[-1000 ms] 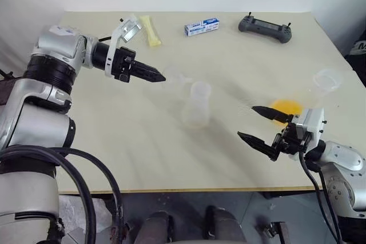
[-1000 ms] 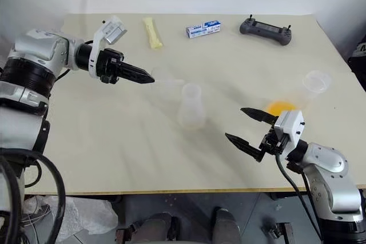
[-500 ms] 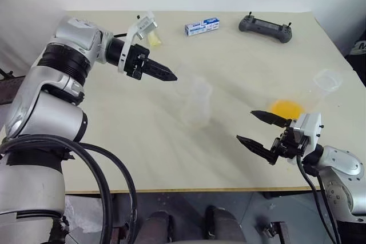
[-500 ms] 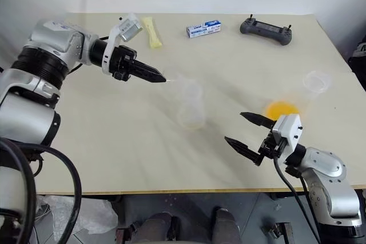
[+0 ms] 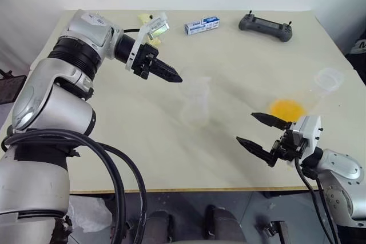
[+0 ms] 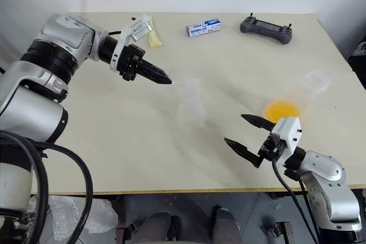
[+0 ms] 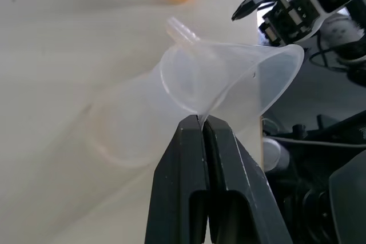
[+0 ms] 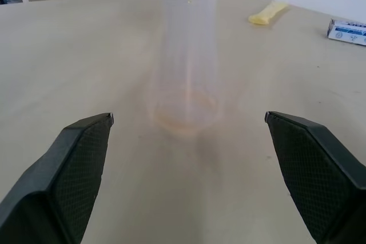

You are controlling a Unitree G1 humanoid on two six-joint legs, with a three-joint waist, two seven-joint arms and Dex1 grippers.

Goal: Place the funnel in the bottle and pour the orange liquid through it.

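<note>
Beige counter: left end effector (image 7: 203, 119) pinched tight on the small clear plastic funnel (image 7: 229, 75) just above the clear flask-like bottle (image 5: 196, 100) mid-counter, right end effector (image 5: 262, 134) wide open, empty near front edge; level stem over neck, lower slowly.

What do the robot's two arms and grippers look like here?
Both arms are silver-grey metal segments with black ribbed bands at the joints, and thick black cables loop beside them. The left gripper has two slim, pointed black fingers on a black base, with a small white block mounted at the wrist. The right gripper has matching black fingers with cross-hatched pads and a white box at its wrist.
</note>
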